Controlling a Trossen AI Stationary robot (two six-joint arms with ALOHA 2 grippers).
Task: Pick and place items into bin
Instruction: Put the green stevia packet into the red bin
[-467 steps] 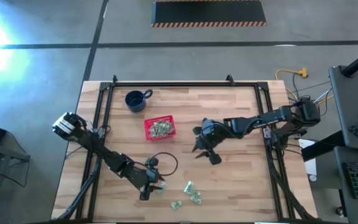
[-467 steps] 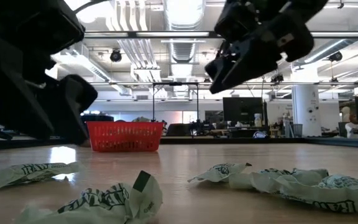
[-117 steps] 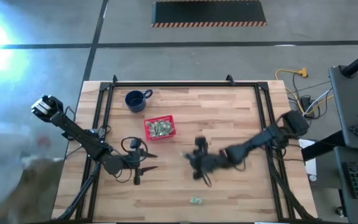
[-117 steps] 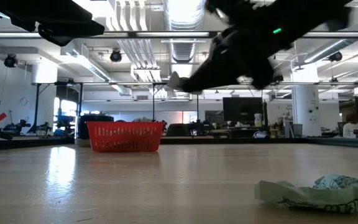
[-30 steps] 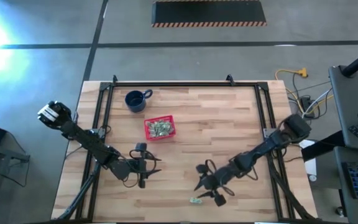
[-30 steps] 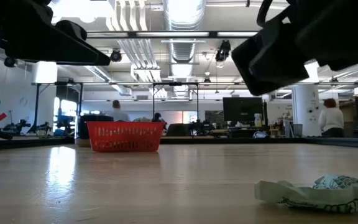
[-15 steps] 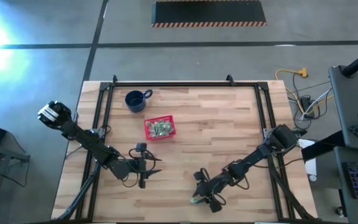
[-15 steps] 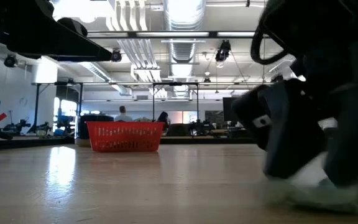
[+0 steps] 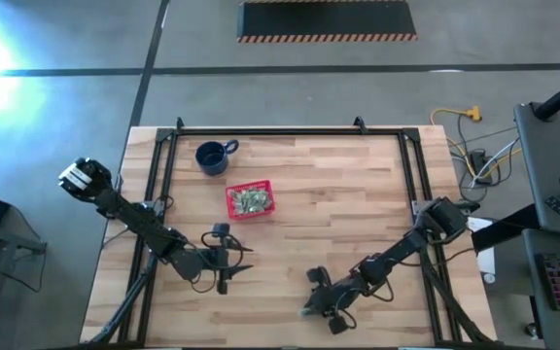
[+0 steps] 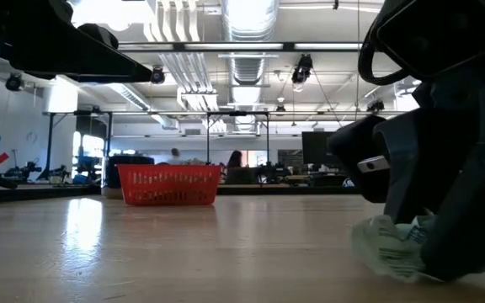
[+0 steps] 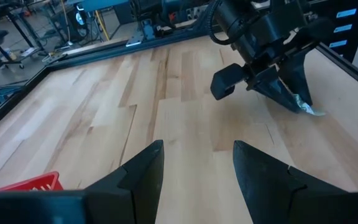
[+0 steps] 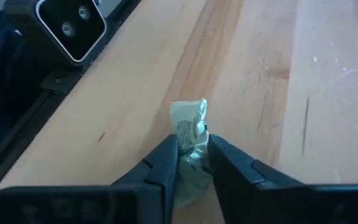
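One pale green-and-white wrapped piece lies near the table's near edge; it also shows as the piece in the low view and the piece in the left wrist view. My right gripper is down on it, shut on it. The red latticed basket stands left of the table's middle with several wrapped pieces inside. My left gripper hovers open near the table's left side, nearer than the basket and touching nothing. My right gripper pinches the wrapped piece between its two fingers, which press on its crumpled near part. They come from above, slanting down toward the table's near edge. The piece bunches up between the fingers, and its free end rests on the wood.
A dark blue mug stands at the far left, beyond the basket. A black frame rail and a small camera box run along the near edge close to the right gripper. Bare wood lies between the gripper and the basket.
My right gripper has moved toward the table's near edge and come down onto the wrapped piece. The piece, which lay flat and free a second ago, now stands bunched up between the fingers. My left arm has risen and is now still.
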